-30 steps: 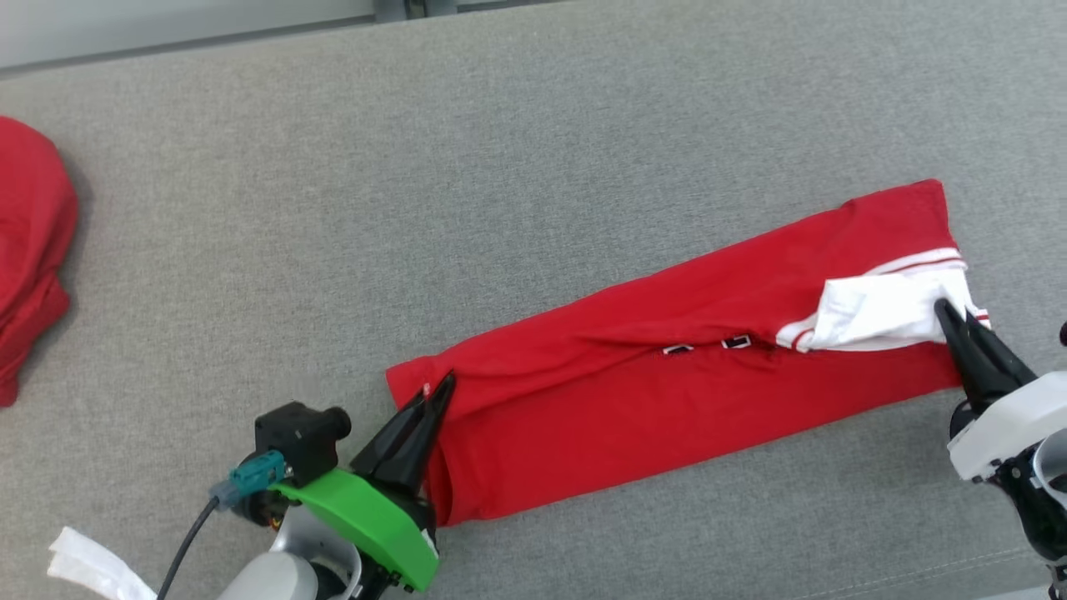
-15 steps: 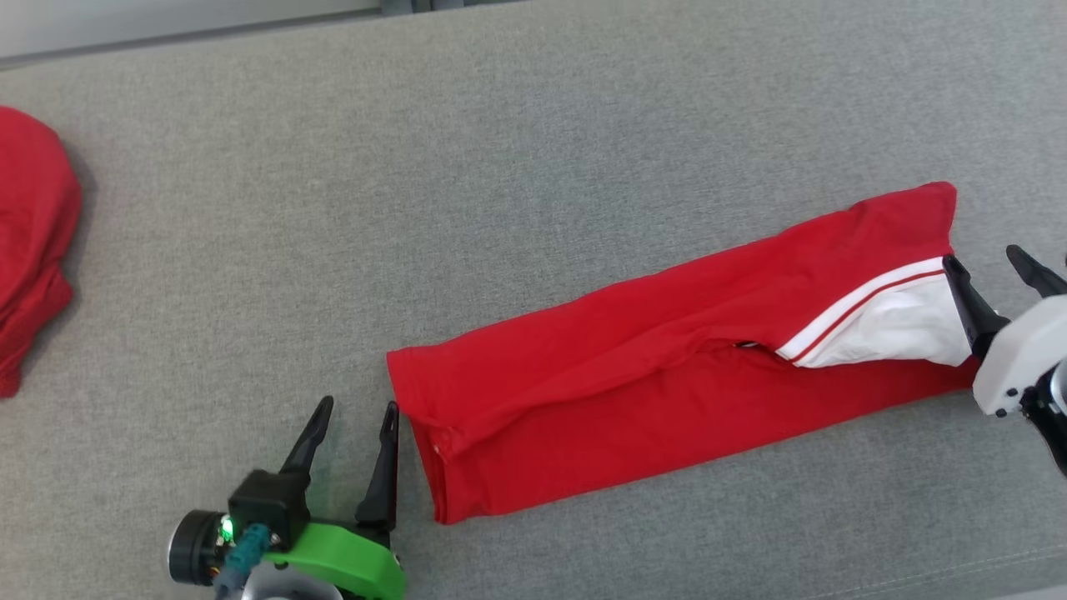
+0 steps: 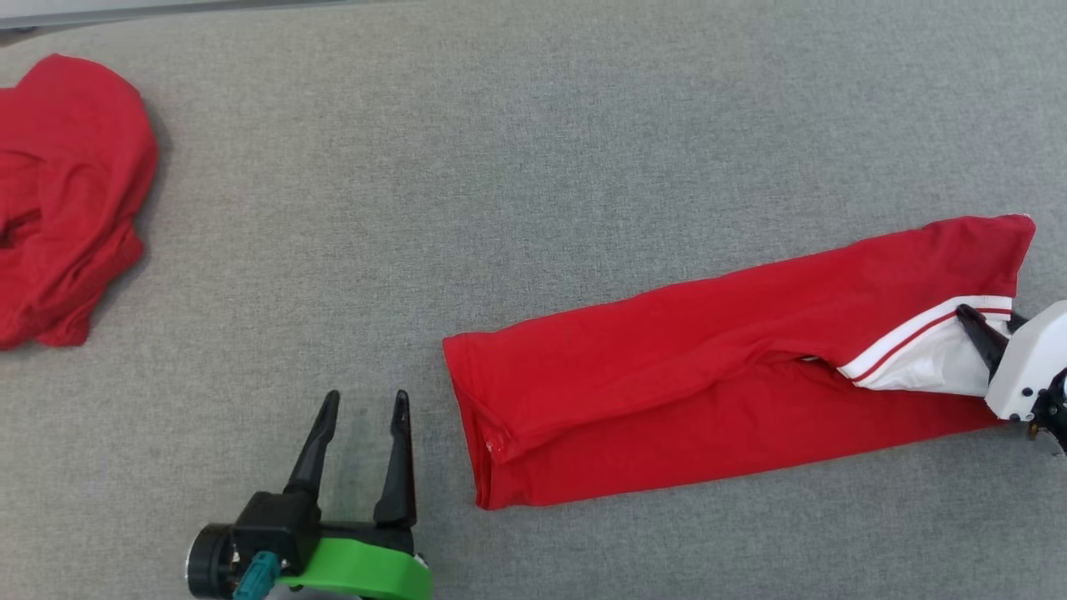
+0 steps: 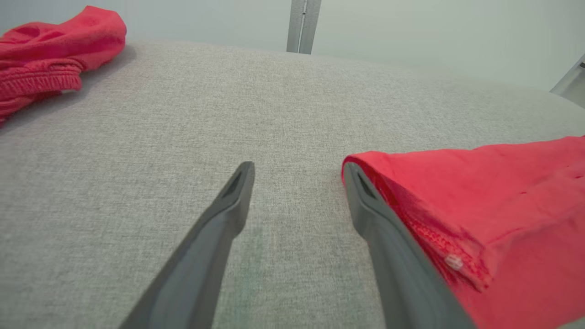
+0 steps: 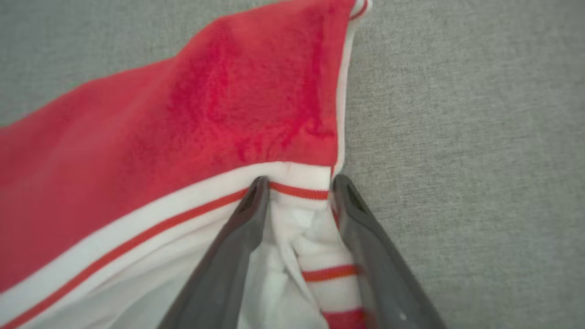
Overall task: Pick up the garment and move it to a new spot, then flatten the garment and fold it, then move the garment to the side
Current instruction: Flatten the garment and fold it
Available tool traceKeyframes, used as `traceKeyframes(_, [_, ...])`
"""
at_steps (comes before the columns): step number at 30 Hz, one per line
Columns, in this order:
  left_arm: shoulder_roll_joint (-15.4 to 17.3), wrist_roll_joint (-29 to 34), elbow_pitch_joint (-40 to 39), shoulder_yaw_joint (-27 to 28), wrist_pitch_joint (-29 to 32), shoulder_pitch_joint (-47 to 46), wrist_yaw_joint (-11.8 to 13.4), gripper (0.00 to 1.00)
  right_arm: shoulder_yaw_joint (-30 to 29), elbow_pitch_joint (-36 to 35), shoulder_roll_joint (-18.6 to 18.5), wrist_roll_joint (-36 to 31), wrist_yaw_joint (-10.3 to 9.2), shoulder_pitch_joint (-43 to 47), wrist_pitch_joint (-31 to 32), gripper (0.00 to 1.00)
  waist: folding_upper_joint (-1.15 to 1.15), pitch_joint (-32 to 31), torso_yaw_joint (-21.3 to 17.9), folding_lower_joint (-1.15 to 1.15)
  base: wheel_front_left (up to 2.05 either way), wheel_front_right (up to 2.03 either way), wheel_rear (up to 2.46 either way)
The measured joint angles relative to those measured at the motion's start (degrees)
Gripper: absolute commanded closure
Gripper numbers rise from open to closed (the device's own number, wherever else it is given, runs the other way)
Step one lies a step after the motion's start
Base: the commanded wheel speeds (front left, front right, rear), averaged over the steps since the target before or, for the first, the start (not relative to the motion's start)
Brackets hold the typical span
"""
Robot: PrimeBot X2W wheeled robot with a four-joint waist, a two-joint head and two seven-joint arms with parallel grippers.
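The garment [image 3: 708, 392], red with a white, red-striped trim, is laid as a long folded band on the grey cloth surface [image 3: 533, 150]. The left gripper [image 3: 367, 398] is held spread wide just beside the garment's hemmed end, with nothing between its fingers. The right gripper [image 5: 300, 180] is set at the garment's opposite end, its fingers parted and straddling the white trim [image 5: 292, 237]. That trim is not yet pinched.

Several faults can be foreseen. If the trim is pulled by the right fingers, the top layer may be dragged off the layer beneath and the fold line lost. If only one layer is caught at either end, the band may be opened rather than folded across. The slack ridge along the garment's middle may be pressed into a crease by a further fold. If the garment is slid far past its hemmed end, it could be run into the second red cloth [image 3: 67, 192], which is lying well apart from that end.
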Motion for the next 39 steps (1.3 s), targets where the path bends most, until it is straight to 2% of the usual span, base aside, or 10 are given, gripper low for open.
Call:
traceKeyframes(4, [-1.12,1.24,0.69,3.41,0.0,1.33,-2.57,0.0,-2.88,1.31,-2.53,6.72,0.4,0.14,-0.7,1.0,0.0,-1.34,-0.14,0.0,0.0,0.0,0.0])
traceKeyframes(10, [-2.3,2.91,3.34,4.98,0.0,2.02,-6.35,0.0,-13.03,7.79,-15.27,8.62,0.27,2.14,0.08,1.0,0.0,-3.3,0.59,0.0,0.0,0.0,0.0])
traceKeyframes(16, [-2.64,3.15,4.5,6.47,0.0,4.37,-7.77,0.0,-11.58,-5.45,-18.11,13.76,0.27,5.81,3.59,1.0,0.0,-6.64,1.83,0.0,0.0,0.0,0.0])
traceKeyframes(18, [-2.66,1.92,4.32,6.42,0.0,5.36,-7.67,0.0,-9.12,-11.45,-16.39,14.72,0.27,6.85,4.23,1.0,0.0,-7.83,1.97,0.0,0.0,0.0,0.0])
traceKeyframes(24, [-2.71,0.32,3.92,4.87,-0.01,6.01,-5.28,0.0,1.92,-22.97,-4.97,13.05,0.27,8.18,4.28,1.0,0.0,-10.1,1.72,0.0,0.0,0.0,0.0])
traceKeyframes(26, [-2.72,-0.05,4.04,4.06,-0.01,5.64,-4.23,0.0,5.54,-22.39,0.23,11.56,0.27,8.18,3.2,1.0,0.0,-10.05,1.69,0.0,0.0,0.0,0.0])
traceKeyframes(30, [-2.75,-0.26,5.08,2.59,-0.01,4.54,-2.89,0.0,9.02,-17.17,6.17,7.3,0.27,7.42,0.24,1.0,0.0,-9.62,2.08,0.0,0.0,0.0,0.0])
traceKeyframes(34, [-2.76,-0.36,5.92,2.33,0.0,4.29,-1.98,0.0,11.67,-13.93,9.22,5.98,0.27,6.14,-1.2,1.0,0.0,-9.4,2.63,0.0,0.0,0.0,0.0])
traceKeyframes(38, [-2.76,-0.52,6.66,2.44,-0.01,4.24,-1.74,0.0,13.91,-12.87,9.85,6.24,0.27,4.88,-2.1,1.0,0.0,-9.44,2.75,0.0,0.0,0.0,0.0])
traceKeyframes(39, [-2.76,-0.52,6.86,2.49,0.0,4.24,-1.72,0.0,14.33,-12.83,9.94,6.27,0.27,4.44,-2.49,0.71,0.0,-9.45,2.63,0.0,0.0,0.0,0.0])
